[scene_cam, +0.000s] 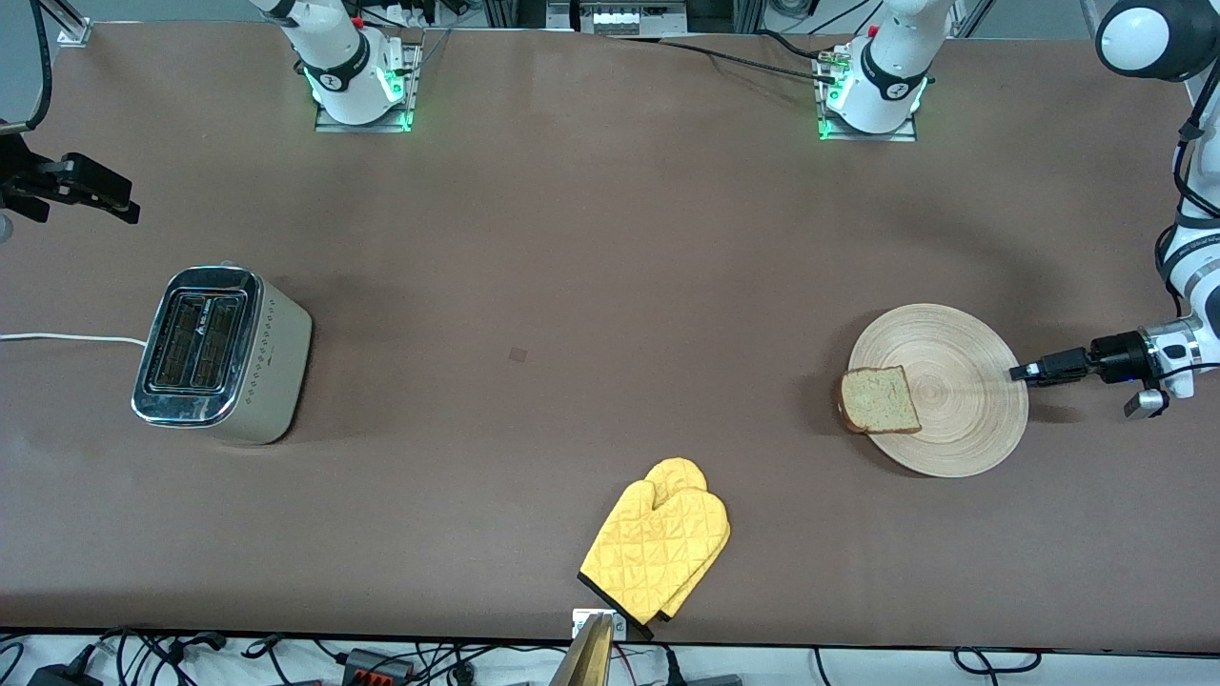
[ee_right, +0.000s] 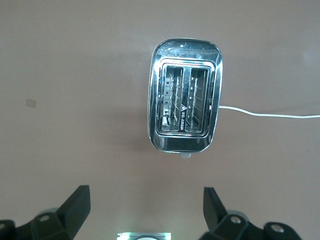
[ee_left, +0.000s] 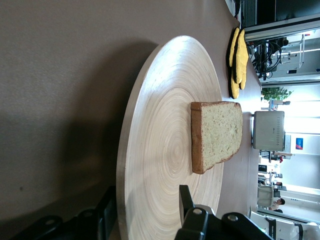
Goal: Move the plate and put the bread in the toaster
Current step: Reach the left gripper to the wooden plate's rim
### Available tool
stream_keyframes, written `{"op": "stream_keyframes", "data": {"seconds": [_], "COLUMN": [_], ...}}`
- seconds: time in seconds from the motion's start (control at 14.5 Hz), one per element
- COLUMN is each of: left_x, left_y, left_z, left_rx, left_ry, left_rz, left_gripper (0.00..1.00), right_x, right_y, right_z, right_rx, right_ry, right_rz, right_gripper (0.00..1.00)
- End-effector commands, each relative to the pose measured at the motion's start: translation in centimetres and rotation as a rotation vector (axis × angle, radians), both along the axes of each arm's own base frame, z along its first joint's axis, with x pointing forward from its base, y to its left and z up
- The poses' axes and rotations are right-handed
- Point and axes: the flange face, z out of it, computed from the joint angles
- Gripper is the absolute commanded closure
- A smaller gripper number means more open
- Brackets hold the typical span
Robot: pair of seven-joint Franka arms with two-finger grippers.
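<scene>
Front view: the plate (scene_cam: 953,400) lies flat on the table (scene_cam: 534,248) toward the left arm's end. The bread (scene_cam: 880,400) rests on the plate's rim on the side toward the toaster, one corner overhanging the edge. The left gripper (scene_cam: 1020,373) reaches in sideways, low, with its tips at the plate's rim on the side away from the bread. The toaster (scene_cam: 221,354) stands upright toward the right arm's end of the table, well apart from the plate, its white cord (scene_cam: 67,337) trailing off the table edge. A yellow oven mitt (scene_cam: 658,549) lies nearer the camera, between toaster and plate. The right gripper (scene_cam: 81,186) hangs in the air near the table's end, above the table surface farther from the camera than the toaster.

Left wrist view: the left gripper's fingers (ee_left: 187,202) straddle the plate's (ee_left: 165,150) rim, one above and one below; whether they press the wood I cannot tell. The bread (ee_left: 216,135) lies flat on the plate.

Right wrist view: the right gripper's fingers (ee_right: 80,202) are spread wide, holding nothing. The toaster (ee_right: 184,109) is seen from above, both slots empty.
</scene>
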Motion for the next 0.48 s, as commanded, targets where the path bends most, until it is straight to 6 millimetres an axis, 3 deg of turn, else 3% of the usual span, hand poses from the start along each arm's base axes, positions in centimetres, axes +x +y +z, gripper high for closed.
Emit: {"op": "stream_keyframes", "data": {"seconds": [0.0, 0.14, 0.34, 0.41], "left_x": [0.6, 0.5, 0.3, 0.3], "left_y": [-0.4, -0.8, -0.9, -0.9], "left_z": [-0.7, -1.6, -2.0, -2.1], "left_rx": [0.011, 0.004, -0.003, -0.007], "left_ry": [-0.077, -0.138, -0.127, -0.12], "left_rz": [-0.059, -0.096, -0.093, -0.083], "left_gripper": [0.62, 0.7, 0.99, 0.99], "right_x": [-0.2, -0.2, -0.2, -0.2], "right_y": [-0.1, -0.4, -0.4, -0.4], "right_z": [1.8, 1.9, 1.9, 2.0], "right_rx": [0.037, 0.04, 0.04, 0.041], "right_ry": [-0.027, -0.027, -0.029, -0.03], "right_rz": [0.011, 0.004, 0.004, 0.004], "right_gripper": [0.0, 0.0, 0.0, 0.0]}}
